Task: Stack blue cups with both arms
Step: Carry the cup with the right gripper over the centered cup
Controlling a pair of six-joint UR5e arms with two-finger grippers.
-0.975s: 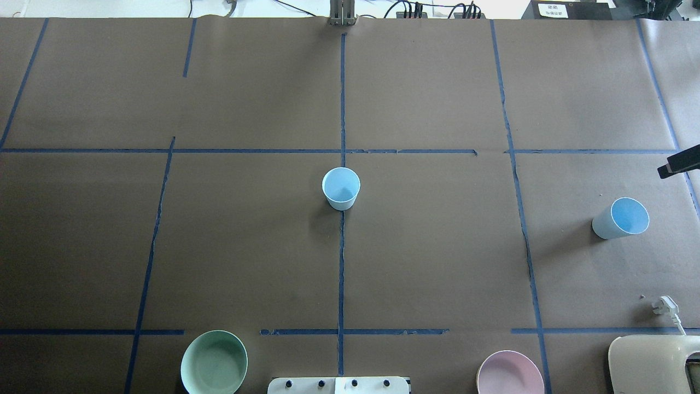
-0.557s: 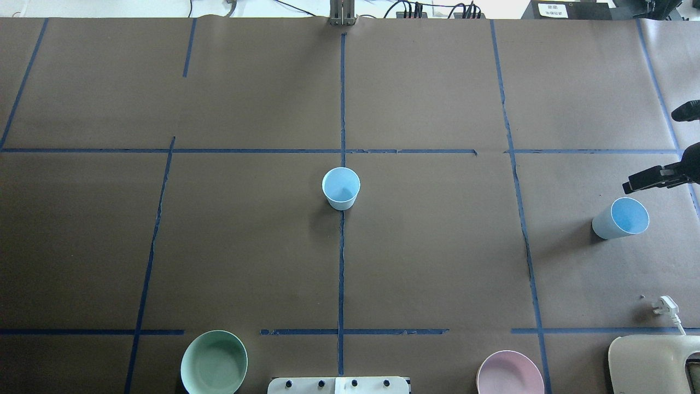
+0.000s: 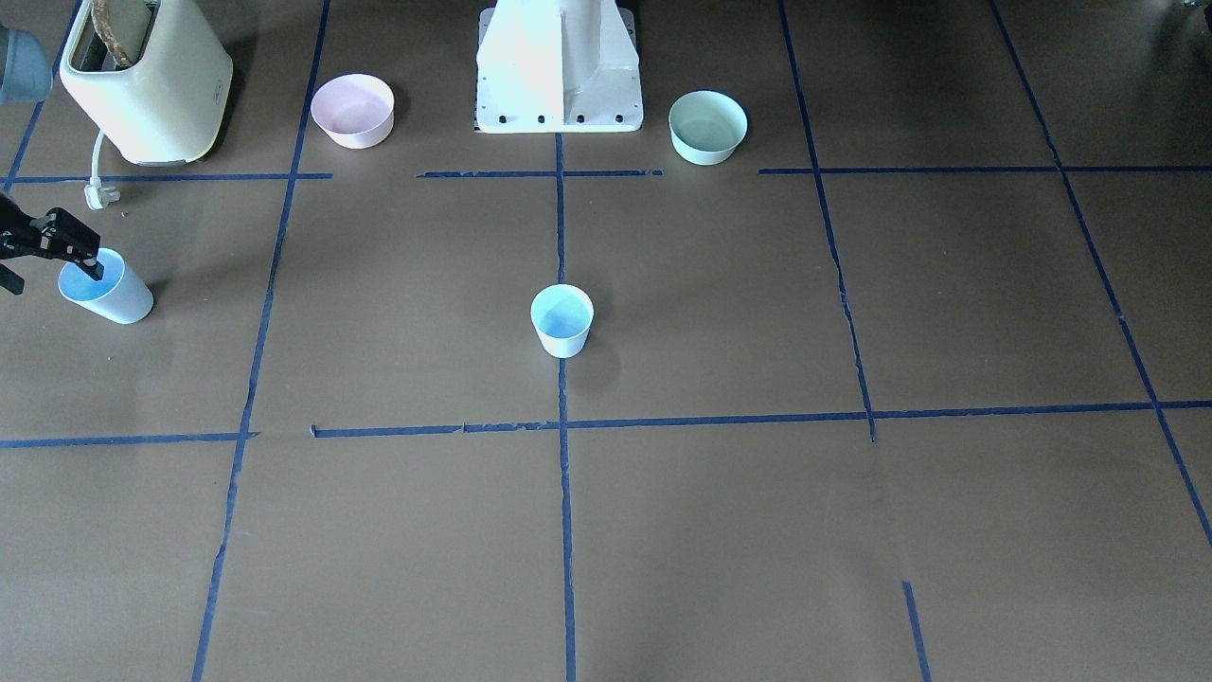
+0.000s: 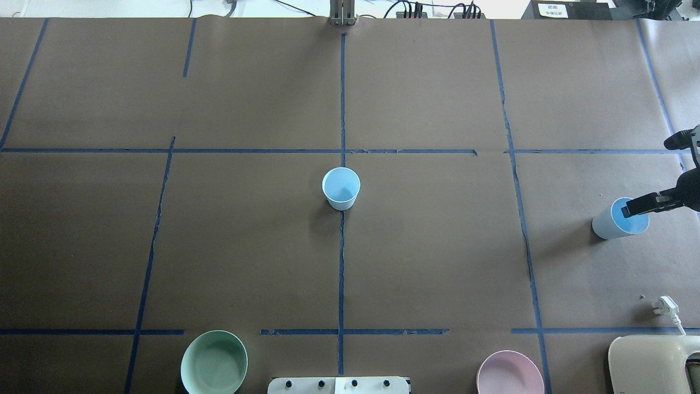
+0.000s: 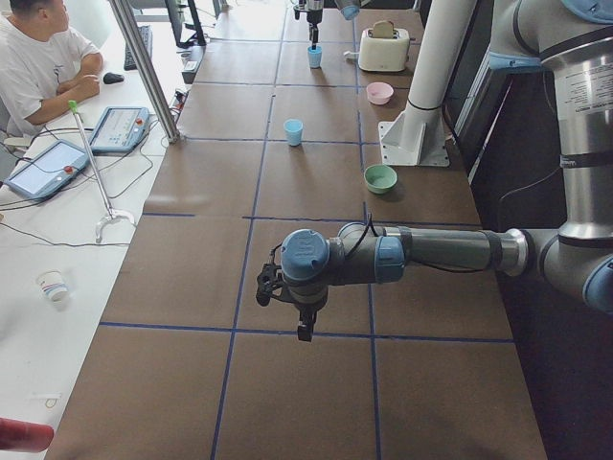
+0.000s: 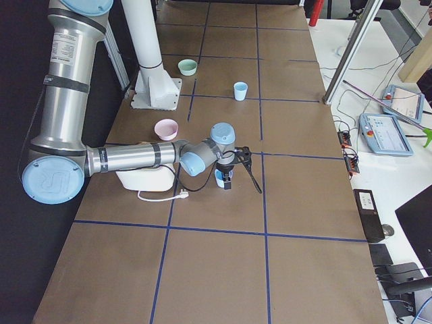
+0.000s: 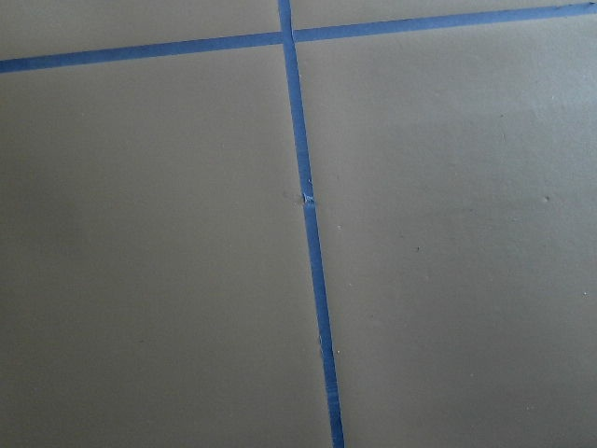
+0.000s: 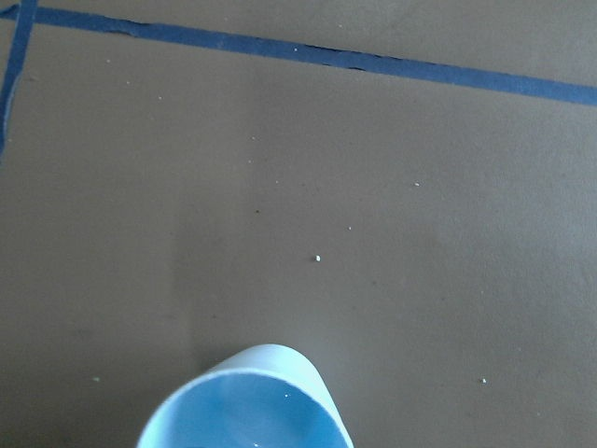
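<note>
Right black two-finger claw (image 4: 648, 177): wide open, holds nothing, one finger over the mouth of a pale blue tapered plastic cup (image 4: 606, 226). Left claw (image 5: 303, 331): holds nothing; cannot tell how far open.

Two pale blue tapered cups are seen upright — one cup (image 4: 341, 188) at the desk's centre, the other cup (image 4: 611, 225) near its right edge.

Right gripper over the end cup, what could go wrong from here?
The right gripper is open, with one finger over the end cup's mouth near its rim. Coming down on the rim could tip the light cup. A grip on one wall may also leave it tilted for stacking into the centre cup.
</note>
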